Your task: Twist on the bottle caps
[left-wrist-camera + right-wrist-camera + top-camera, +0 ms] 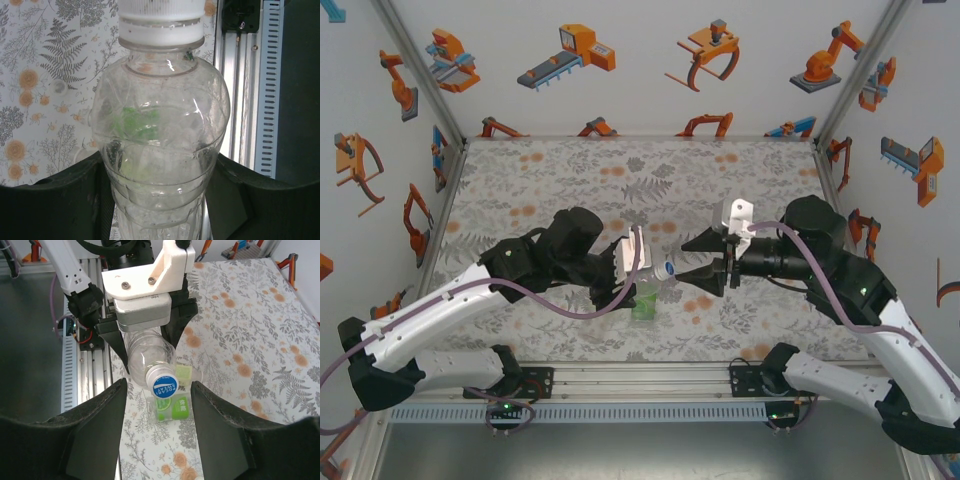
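The left gripper (625,262) is clamped round the clear bottle (160,130), holding it sideways with the neck pointing away from its wrist. It's thin, light plastic that will likely buckle under a hard squeeze, so the stiff cap (164,386) is the place to grip. The right gripper (692,262) stands spread, with the cap just ahead of its jaws, untouched. A green-labelled bottle (172,409) lies directly beneath, but there is room above and below.

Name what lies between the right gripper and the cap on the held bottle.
Nothing: the top view shows a bare gap between the right gripper and the blue-topped cap; a green-labelled bottle lies below.
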